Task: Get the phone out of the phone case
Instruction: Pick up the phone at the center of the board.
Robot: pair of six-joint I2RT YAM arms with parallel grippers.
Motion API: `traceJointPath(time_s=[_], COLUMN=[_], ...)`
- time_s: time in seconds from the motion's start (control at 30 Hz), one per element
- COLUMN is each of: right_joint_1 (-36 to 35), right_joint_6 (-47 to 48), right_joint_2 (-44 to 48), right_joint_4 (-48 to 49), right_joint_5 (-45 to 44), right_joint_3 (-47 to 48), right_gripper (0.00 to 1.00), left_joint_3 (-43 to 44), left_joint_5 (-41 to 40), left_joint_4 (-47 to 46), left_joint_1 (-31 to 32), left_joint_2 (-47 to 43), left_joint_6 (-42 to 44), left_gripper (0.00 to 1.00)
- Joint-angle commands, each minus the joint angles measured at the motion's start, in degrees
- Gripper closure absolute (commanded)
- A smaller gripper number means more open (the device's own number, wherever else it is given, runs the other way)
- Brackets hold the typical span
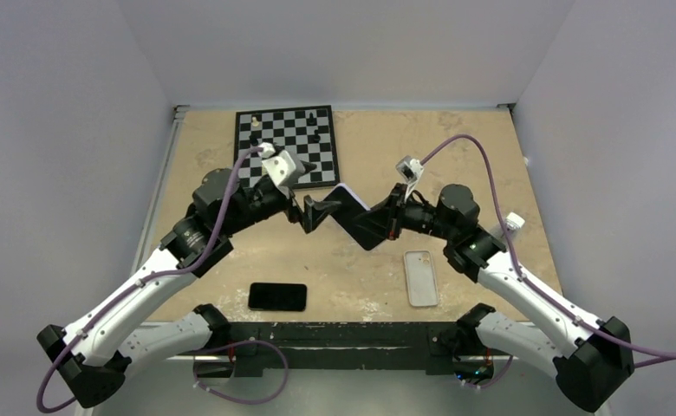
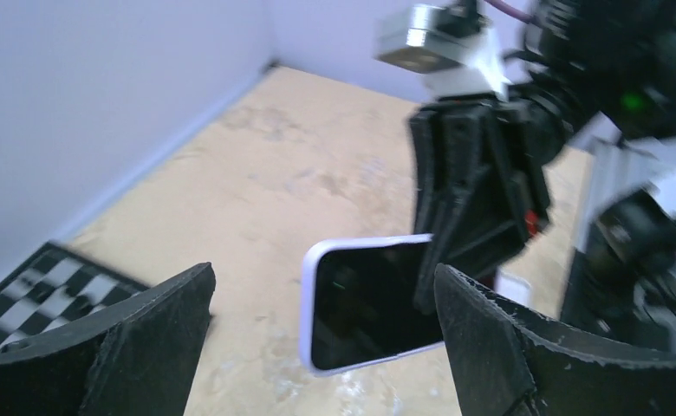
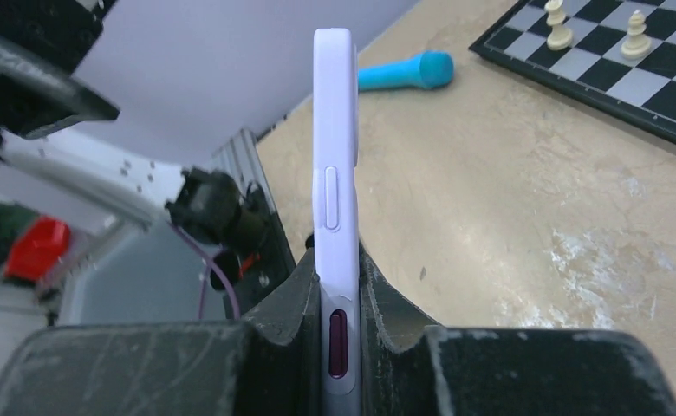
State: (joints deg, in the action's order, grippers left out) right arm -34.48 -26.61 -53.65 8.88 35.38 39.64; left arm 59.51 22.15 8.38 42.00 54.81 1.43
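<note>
The phone in its lavender case (image 1: pixel 356 218) hangs above the table's middle, held at one end by my right gripper (image 1: pixel 381 222). In the right wrist view the case (image 3: pixel 334 165) stands edge-on, and the right gripper (image 3: pixel 339 299) is shut on it. In the left wrist view the dark screen (image 2: pixel 369 303) faces the camera with the case's rim around it. My left gripper (image 2: pixel 326 338) is open, with the phone's free end in front of the gap between its fingers (image 2: pixel 148 334). From above, the left gripper (image 1: pixel 314 213) sits just left of the phone.
A chessboard (image 1: pixel 288 147) with a few pieces lies at the back. A bare black phone (image 1: pixel 277 296) and a clear empty case (image 1: pixel 421 277) lie near the front edge. A blue marker-like object (image 3: pixel 404 71) lies on the table.
</note>
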Motion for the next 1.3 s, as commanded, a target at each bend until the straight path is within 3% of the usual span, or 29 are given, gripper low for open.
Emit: traceJointPath(time_s=[0.0, 0.13, 0.3, 0.43, 0.57, 0.7, 0.87, 1.0, 1.17, 1.27], right_joint_1=[0.44, 0.53, 0.77, 0.79, 0.79, 0.74, 0.74, 0.75, 0.86, 0.88], right_joint_6=[-17.55, -29.50, -35.35, -35.72, -34.83, -37.13, -35.40, -36.15, -38.04, -37.55], right_joint_2=[-1.20, -7.19, -11.87, -12.04, -10.27, -10.78, -10.76, -12.78, -15.39, -16.24], right_joint_4=[22.95, 46.56, 55.34, 54.38, 53.05, 58.70, 57.33, 60.69, 66.88, 67.27], right_joint_5=[-7.11, -5.63, -5.44, -5.37, -7.02, -5.91, -5.93, -6.21, -9.04, -11.43], right_joint_3=[0.25, -4.74, -4.37, -3.22, -4.34, -6.16, -6.30, -6.47, -7.66, -7.20], right_gripper=[1.00, 1.00, 1.00, 1.00, 1.00, 1.00, 1.00, 1.00, 1.00, 1.00], left_joint_3=[-2.99, 1.31, -1.80, -3.68, -5.06, -7.44, -7.87, -6.49, -5.69, -5.31], left_joint_5=[-26.55, -19.61, -6.70, -2.80, 0.90, 11.87, 22.87, 25.50, 26.17, 26.21], left_joint_4=[-10.01, -3.32, -13.57, -18.22, -22.79, -36.83, -62.14, -67.13, -65.22, -63.04], left_joint_1=[-0.94, -3.42, -5.22, -6.16, -7.49, -9.88, -13.74, -14.18, -14.17, -14.17], left_joint_2=[-2.12, 3.27, 3.59, 3.07, 3.47, 7.69, 18.52, 22.84, 23.68, 23.35], left_joint_6=[-8.80, -19.84, -26.45, -29.27, -33.51, -44.43, -63.01, -67.95, -67.58, -67.08], left_gripper=[0.00, 0.00, 0.01, 0.12, 0.30, 0.47, 0.63, 0.75, 0.77, 0.69])
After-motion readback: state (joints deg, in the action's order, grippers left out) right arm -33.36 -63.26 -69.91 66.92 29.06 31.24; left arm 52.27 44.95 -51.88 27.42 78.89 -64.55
